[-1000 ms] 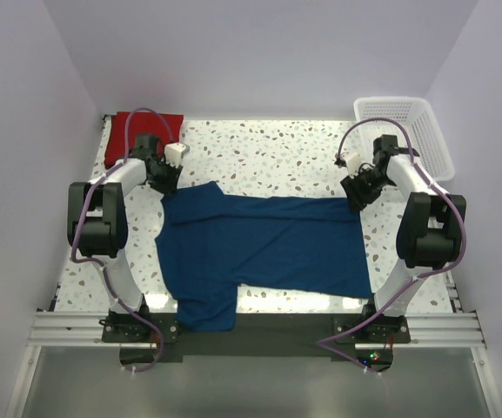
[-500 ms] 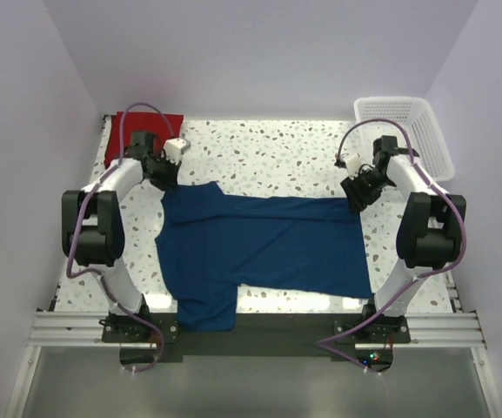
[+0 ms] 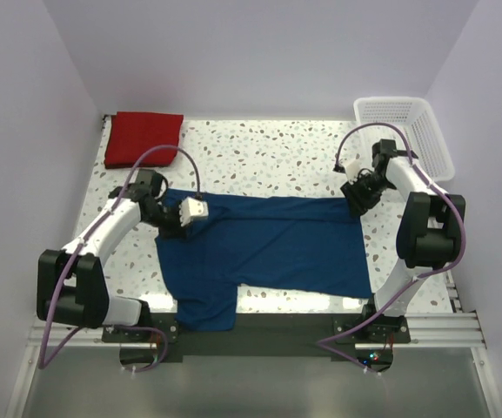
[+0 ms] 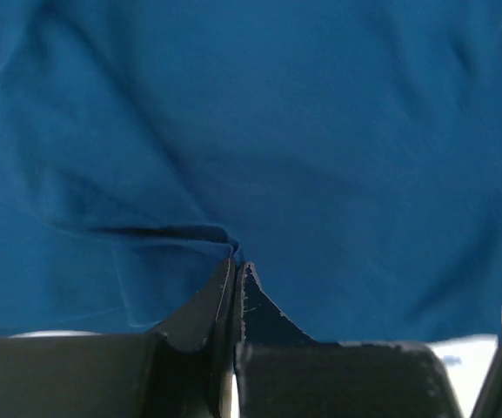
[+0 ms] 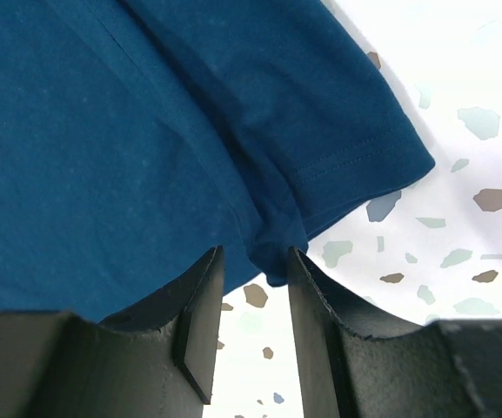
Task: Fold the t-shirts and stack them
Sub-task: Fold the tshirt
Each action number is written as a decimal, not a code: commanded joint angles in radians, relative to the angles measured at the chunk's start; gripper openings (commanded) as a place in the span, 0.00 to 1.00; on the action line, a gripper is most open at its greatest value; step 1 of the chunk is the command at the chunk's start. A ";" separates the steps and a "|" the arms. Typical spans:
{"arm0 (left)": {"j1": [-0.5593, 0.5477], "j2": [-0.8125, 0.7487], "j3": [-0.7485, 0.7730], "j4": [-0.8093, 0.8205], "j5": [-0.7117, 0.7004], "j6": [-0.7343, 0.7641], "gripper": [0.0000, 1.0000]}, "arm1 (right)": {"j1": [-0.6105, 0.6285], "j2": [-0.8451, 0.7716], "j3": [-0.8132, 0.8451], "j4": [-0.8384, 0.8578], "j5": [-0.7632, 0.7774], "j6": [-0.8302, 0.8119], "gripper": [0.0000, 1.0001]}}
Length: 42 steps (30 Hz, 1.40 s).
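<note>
The navy t-shirt [image 3: 277, 248] lies spread across the table, with one sleeve hanging over the front edge. The red t-shirt [image 3: 143, 138] lies folded at the back left corner. My left gripper [image 3: 181, 225] is over the shirt's left part. In the left wrist view it [image 4: 235, 264] is shut on a pinch of navy cloth [image 4: 320, 131]. My right gripper [image 3: 355, 202] is at the shirt's back right corner. In the right wrist view it [image 5: 255, 261] is open, with the hemmed corner of the navy shirt [image 5: 146, 131] hanging between the jaws.
A white lattice basket [image 3: 407, 131] stands at the back right, just beyond the right arm. The speckled tabletop [image 3: 268, 152] shows behind the navy shirt and in the right wrist view [image 5: 459, 174].
My left gripper has moved from the shirt's back left corner toward the front and right, drawing navy cloth in over the shirt. The red shirt is now uncovered. The right arm has barely moved.
</note>
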<state>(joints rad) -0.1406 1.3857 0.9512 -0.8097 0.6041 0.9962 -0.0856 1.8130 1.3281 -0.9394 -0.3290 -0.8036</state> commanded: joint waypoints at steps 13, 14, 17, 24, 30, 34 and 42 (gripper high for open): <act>-0.001 -0.237 -0.214 -0.094 0.091 0.401 0.47 | -0.002 -0.026 -0.007 -0.026 0.025 -0.052 0.39; -0.001 -0.179 -0.156 -0.086 0.098 0.347 0.48 | -0.002 -0.026 -0.006 -0.022 0.024 -0.051 0.39; 0.001 -0.053 -0.057 0.042 0.063 0.051 0.48 | -0.002 -0.021 -0.007 -0.022 0.015 -0.043 0.39; -0.004 0.171 0.070 0.104 0.046 -0.195 0.48 | -0.002 -0.027 -0.021 -0.012 0.018 -0.040 0.39; -0.020 0.360 0.132 0.066 0.057 -0.269 0.52 | -0.002 -0.018 -0.004 -0.019 0.011 -0.028 0.39; -0.053 0.380 0.139 0.043 0.095 -0.255 0.35 | -0.002 -0.014 0.008 -0.027 0.015 -0.028 0.39; -0.247 0.147 0.040 0.142 0.002 -0.295 0.15 | -0.003 0.000 0.022 -0.030 0.015 -0.022 0.39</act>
<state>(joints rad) -0.3176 1.6402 1.0206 -0.7265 0.6373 0.7391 -0.0856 1.8130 1.3125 -0.9520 -0.3058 -0.8303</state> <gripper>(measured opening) 0.142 0.390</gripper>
